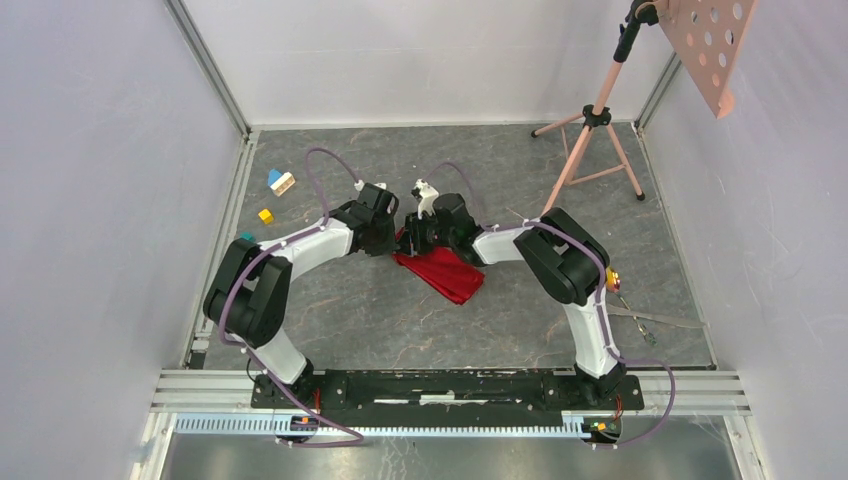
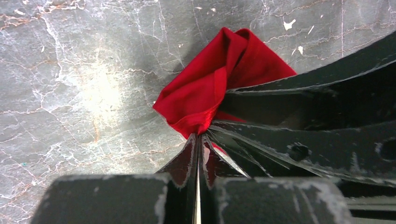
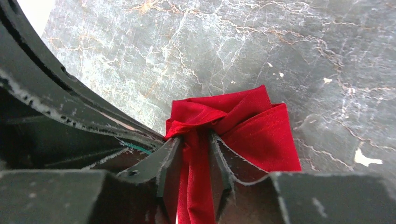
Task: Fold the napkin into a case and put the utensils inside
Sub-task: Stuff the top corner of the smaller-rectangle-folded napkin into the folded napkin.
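Observation:
The red napkin [image 1: 450, 275] lies crumpled in the middle of the table, one end lifted between both grippers. My left gripper [image 1: 397, 238] is shut on a corner fold of the napkin [image 2: 205, 88], its tips pinched together [image 2: 201, 137]. My right gripper [image 1: 413, 238] faces it closely and is opening around a bunched strip of the napkin [image 3: 261, 130] that runs between its fingers [image 3: 196, 140]. The utensils [image 1: 640, 320] are thin silver pieces lying near the table's right edge, apart from both grippers. No case shape shows in the cloth.
Small coloured toy blocks [image 1: 280, 182] lie at the back left, and another small coloured piece [image 1: 613, 280] by the right arm. A pink tripod stand [image 1: 595, 120] rises at the back right. White walls enclose the table.

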